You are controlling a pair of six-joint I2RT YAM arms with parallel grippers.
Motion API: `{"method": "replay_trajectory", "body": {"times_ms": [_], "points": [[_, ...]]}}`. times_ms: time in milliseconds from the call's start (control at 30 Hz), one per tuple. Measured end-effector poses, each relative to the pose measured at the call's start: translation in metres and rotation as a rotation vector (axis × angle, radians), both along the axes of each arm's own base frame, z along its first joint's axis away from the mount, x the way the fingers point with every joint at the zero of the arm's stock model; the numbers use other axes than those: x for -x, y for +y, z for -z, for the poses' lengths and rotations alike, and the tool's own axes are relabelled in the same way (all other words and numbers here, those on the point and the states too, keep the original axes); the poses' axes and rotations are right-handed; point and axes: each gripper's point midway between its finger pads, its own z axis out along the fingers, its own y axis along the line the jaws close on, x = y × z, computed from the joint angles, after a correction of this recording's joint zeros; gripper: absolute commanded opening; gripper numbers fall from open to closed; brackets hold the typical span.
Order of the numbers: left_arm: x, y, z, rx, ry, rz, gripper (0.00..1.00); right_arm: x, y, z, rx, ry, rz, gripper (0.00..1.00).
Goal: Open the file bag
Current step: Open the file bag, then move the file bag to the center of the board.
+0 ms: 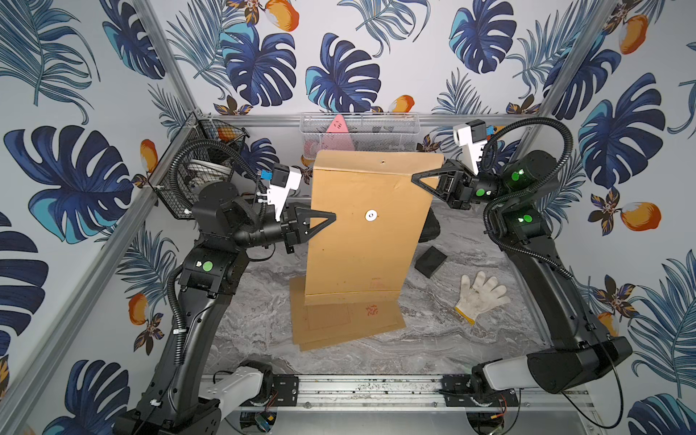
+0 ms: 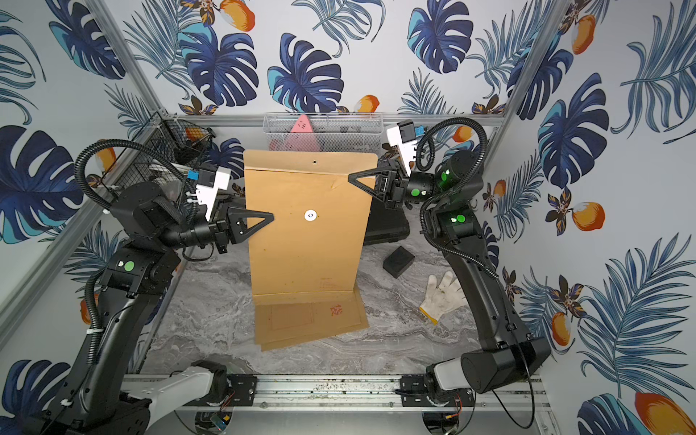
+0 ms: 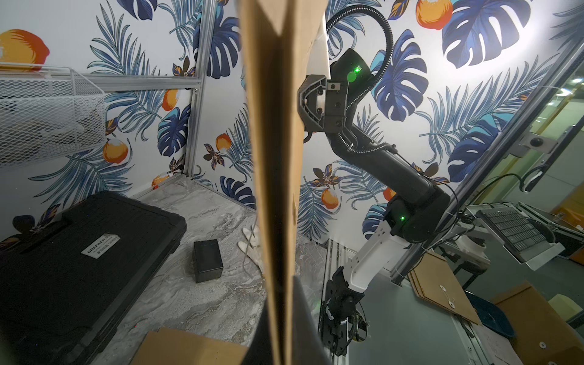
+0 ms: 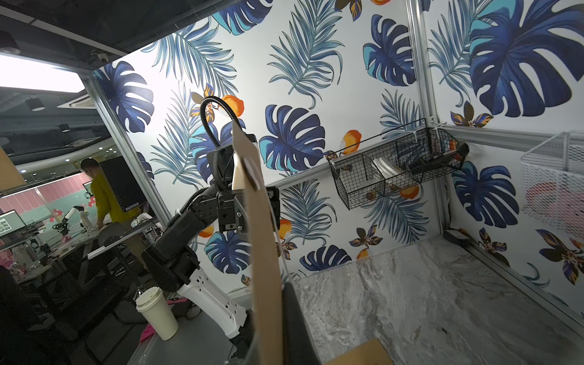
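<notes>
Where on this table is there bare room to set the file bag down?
Bare marble lies between the left arm and the flat bag stack, and in the front strip between that stack and the rail. Crowded at right: black box, glove, black case behind the held file bag.

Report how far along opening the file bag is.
Done: the file bag is held upright, its flap unfolded upward off the white button. In hand: the left gripper is shut on one side edge, the right gripper shut on the opposite edge at the flap fold. Left: spreading it open; a dark gap shows between its walls.
</notes>
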Motion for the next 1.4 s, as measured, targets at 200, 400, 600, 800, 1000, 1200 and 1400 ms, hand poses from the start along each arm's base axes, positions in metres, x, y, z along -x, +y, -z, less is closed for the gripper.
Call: {"method": "replay_trajectory", "body": {"times_ms": [200,400,600,800,1000,1200,1400], "points": [[-0.023,0.01,0.018,-0.033,0.056,-0.141,0.79,-0.002,-0.003,0.006,0.02,0.032,0.074,0.0],[-0.062,0.04,0.096,-0.117,0.282,-0.421,0.99,-0.017,-0.02,0.028,0.067,0.108,0.311,0.0],[-0.073,0.081,0.208,-0.23,0.584,-0.709,0.99,-0.027,-0.037,0.063,0.143,0.21,0.481,0.0],[-0.05,0.114,0.302,-0.298,0.823,-0.917,0.99,-0.019,-0.046,0.067,0.168,0.223,0.535,0.0],[-0.028,0.135,0.379,-0.386,1.021,-1.049,0.99,-0.008,-0.048,0.062,0.157,0.216,0.534,0.0],[-0.021,0.139,0.421,-0.429,1.125,-1.085,0.97,0.0,-0.049,0.064,0.165,0.227,0.525,0.0],[-0.012,0.138,0.458,-0.47,1.217,-1.081,0.97,0.006,-0.049,0.064,0.17,0.232,0.516,0.0]]}}
